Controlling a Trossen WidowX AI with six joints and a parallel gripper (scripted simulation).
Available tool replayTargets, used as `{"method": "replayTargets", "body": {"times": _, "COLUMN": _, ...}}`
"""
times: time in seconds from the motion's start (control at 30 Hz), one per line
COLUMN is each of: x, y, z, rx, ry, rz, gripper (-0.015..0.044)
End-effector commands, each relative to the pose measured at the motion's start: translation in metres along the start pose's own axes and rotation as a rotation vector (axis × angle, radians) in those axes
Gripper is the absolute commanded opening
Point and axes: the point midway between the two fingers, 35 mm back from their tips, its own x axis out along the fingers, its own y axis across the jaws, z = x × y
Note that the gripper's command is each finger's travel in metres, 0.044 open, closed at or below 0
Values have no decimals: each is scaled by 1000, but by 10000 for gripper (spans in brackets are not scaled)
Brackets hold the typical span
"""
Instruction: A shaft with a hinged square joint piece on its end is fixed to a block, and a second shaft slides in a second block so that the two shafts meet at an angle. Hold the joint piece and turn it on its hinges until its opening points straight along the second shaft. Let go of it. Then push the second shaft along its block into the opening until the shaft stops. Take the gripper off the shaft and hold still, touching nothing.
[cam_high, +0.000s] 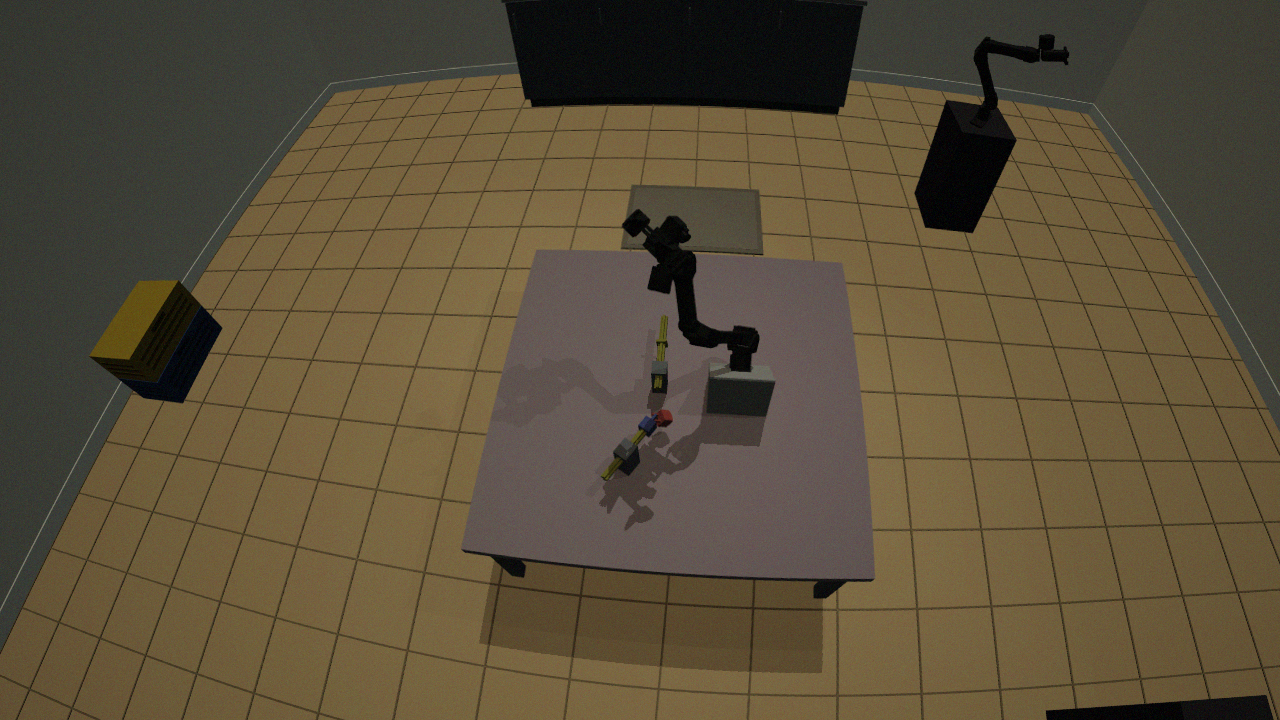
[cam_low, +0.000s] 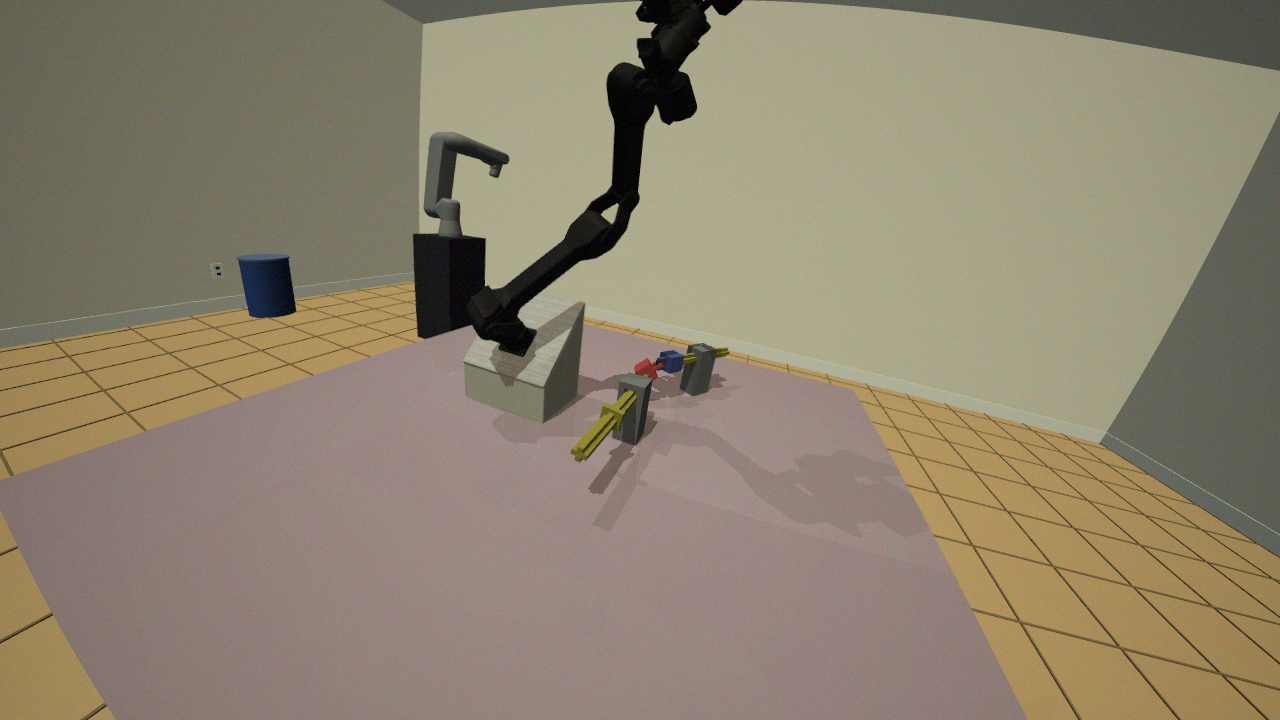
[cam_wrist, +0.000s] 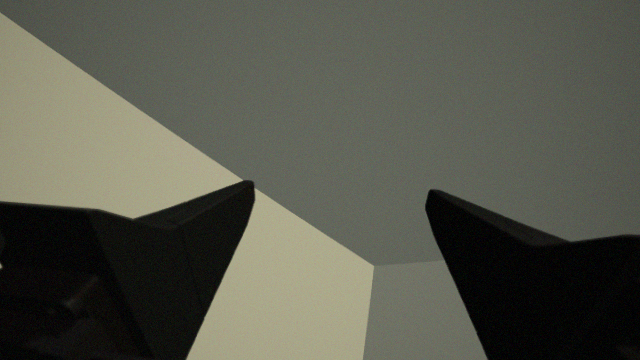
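A fixed yellow shaft (cam_high: 612, 468) (cam_low: 716, 352) sits in a grey block (cam_high: 624, 452) (cam_low: 697, 368) and ends in a blue hinge part (cam_high: 646, 424) (cam_low: 669, 360) with the red joint piece (cam_high: 663, 417) (cam_low: 646, 367). The second yellow shaft (cam_high: 663, 331) (cam_low: 597, 432) lies in its own grey block (cam_high: 659, 376) (cam_low: 634, 407), and its tip stops short of the red piece. My gripper (cam_high: 635, 222) (cam_wrist: 340, 194) is open and empty. It is raised high above the table's far edge and points up at the wall and ceiling, far from both shafts.
The arm stands on a grey wedge base (cam_high: 740, 392) (cam_low: 528, 376) on the purple table (cam_high: 769, 501) (cam_low: 358, 555). On the floor around it are a yellow and blue crate (cam_high: 156, 340), a blue bin (cam_low: 266, 284) and black pedestals with other arms (cam_high: 964, 165) (cam_low: 447, 282).
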Motion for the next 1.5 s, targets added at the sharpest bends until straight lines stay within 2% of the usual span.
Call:
{"method": "replayTargets", "body": {"times": 0.0, "x": 0, "y": 0, "z": 0, "rx": 0, "ry": 0, "rz": 0, "gripper": 426}}
{"method": "replayTargets", "body": {"times": 0.1, "x": 0, "y": 1, "z": 9, "rx": -6, "ry": -19, "rz": -1, "gripper": 440}}
{"method": "replayTargets", "body": {"times": 0.33, "x": -8, "y": 10, "z": 98, "rx": -67, "ry": -207, "rz": -22, "gripper": 440}}
{"method": "replayTargets", "body": {"times": 0.6, "x": -36, "y": 12, "z": 196, "rx": -136, "ry": -423, "rz": -79, "gripper": 440}}
{"method": "replayTargets", "body": {"times": 1.1, "x": -136, "y": -5, "z": 350, "rx": -145, "ry": -820, "rz": -255, "gripper": 440}}
{"method": "replayTargets", "body": {"times": 1.37, "x": -205, "y": -24, "z": 410, "rx": -126, "ry": -1010, "rz": -363, "gripper": 440}}
{"method": "replayTargets", "body": {"times": 1.47, "x": -217, "y": -30, "z": 417, "rx": -142, "ry": -1029, "rz": -415, "gripper": 440}}
